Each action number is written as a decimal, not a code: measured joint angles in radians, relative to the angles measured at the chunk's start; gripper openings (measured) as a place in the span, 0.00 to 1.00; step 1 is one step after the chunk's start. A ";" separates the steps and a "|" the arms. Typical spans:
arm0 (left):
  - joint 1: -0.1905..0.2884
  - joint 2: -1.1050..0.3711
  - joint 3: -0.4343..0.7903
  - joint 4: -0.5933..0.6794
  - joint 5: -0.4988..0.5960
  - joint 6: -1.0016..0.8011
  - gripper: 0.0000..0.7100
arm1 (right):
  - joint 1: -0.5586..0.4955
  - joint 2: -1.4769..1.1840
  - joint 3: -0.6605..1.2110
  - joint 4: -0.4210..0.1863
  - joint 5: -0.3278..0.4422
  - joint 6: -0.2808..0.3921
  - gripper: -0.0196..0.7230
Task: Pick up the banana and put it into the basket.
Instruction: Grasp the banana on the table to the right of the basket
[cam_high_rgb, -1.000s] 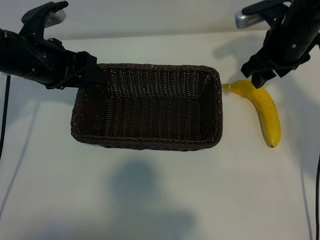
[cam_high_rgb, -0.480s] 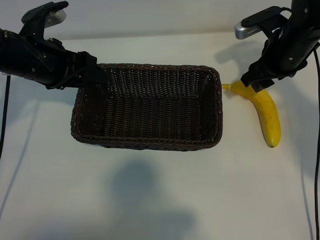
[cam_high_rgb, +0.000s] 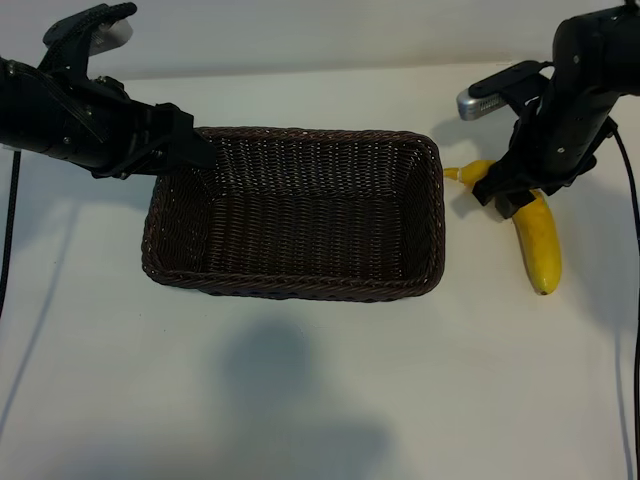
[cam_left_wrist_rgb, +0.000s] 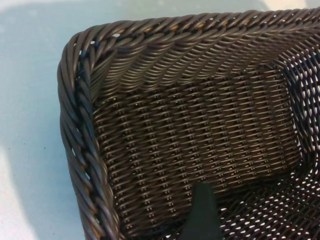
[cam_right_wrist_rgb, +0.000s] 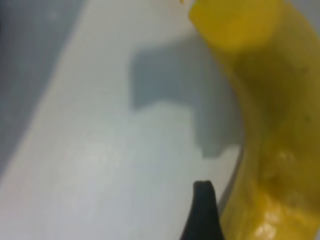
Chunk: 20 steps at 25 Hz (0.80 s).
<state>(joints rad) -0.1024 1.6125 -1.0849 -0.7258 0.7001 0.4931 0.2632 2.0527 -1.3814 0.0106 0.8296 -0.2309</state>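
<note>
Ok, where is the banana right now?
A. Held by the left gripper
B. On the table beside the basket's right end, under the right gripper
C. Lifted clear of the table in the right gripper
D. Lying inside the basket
B. The banana lies on the table just outside the wicker basket's right end, with the right gripper low over its stem half, jaws open; the basket is empty.
</note>
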 joint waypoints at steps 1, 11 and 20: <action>0.000 0.000 0.000 0.000 0.000 0.000 0.84 | 0.000 0.011 0.000 -0.003 -0.007 0.000 0.81; 0.000 0.000 0.000 0.000 0.000 -0.001 0.84 | 0.000 0.070 0.000 -0.004 -0.025 0.002 0.78; 0.000 0.000 0.000 0.000 0.000 -0.001 0.84 | 0.000 0.070 0.000 -0.034 -0.029 0.103 0.58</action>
<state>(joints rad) -0.1024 1.6125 -1.0849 -0.7258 0.7001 0.4922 0.2632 2.1231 -1.3814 -0.0231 0.8006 -0.1276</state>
